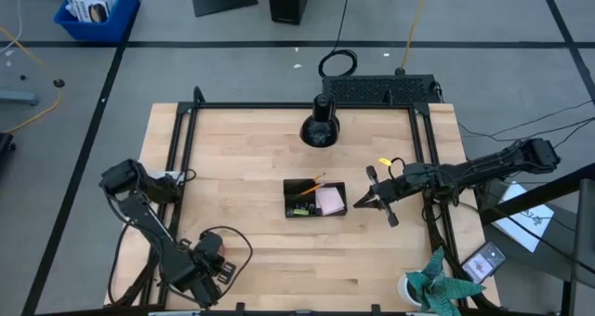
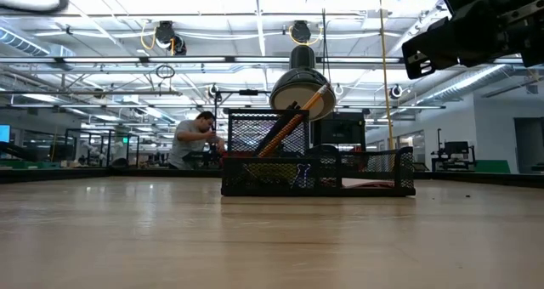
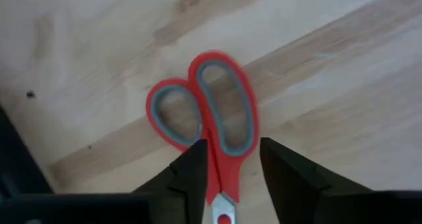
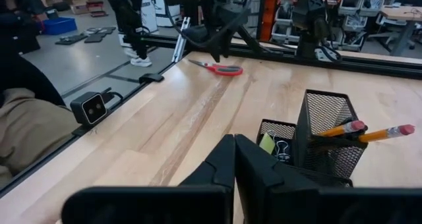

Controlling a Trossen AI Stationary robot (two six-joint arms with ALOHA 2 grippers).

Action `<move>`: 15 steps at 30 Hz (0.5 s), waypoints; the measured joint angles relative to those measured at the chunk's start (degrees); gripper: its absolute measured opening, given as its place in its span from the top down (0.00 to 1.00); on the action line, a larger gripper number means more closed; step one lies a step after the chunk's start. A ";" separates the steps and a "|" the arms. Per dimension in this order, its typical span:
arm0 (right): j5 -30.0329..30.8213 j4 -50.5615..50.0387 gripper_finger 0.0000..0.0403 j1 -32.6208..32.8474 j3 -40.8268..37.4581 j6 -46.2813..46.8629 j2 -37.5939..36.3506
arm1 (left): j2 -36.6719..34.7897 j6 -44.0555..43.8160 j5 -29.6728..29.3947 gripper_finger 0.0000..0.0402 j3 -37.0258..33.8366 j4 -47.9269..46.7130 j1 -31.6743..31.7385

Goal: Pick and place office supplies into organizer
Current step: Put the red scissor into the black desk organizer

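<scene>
Red-handled scissors (image 3: pixel 211 112) lie flat on the wooden table near its front left corner, also seen far off in the right wrist view (image 4: pixel 221 68). My left gripper (image 3: pixel 234 148) hangs over them, pointing down, open, with one finger on either side of the scissors' neck just below the handle loops. The black mesh organizer (image 1: pixel 314 198) stands mid-table and holds orange pencils (image 4: pixel 369 133), a pink pad (image 1: pixel 329 200), a yellow-green piece (image 4: pixel 266 143) and binder clips (image 4: pixel 282 149). My right gripper (image 1: pixel 360 203) is shut and empty, just right of the organizer.
A round black cone-shaped object (image 1: pixel 320 125) stands at the table's far edge behind the organizer. A potted plant (image 1: pixel 432 288) and a phone-like item (image 1: pixel 483 260) sit at the front right. Black frame rails (image 1: pixel 181 158) line the table's sides. A person (image 2: pixel 194 140) works far behind.
</scene>
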 joint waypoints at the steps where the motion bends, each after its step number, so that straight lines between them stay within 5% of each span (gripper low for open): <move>1: -0.02 0.00 1.00 0.00 0.00 0.02 0.00 | 0.40 0.02 1.27 0.62 0.00 -0.30 0.28; 8: 0.01 -0.02 1.00 0.00 0.00 0.68 0.00 | 1.92 1.45 2.97 0.51 0.00 -0.95 1.97; 15: 0.02 -0.02 1.00 -0.01 0.02 0.69 0.00 | 2.39 2.80 2.32 0.50 -0.55 -0.85 3.54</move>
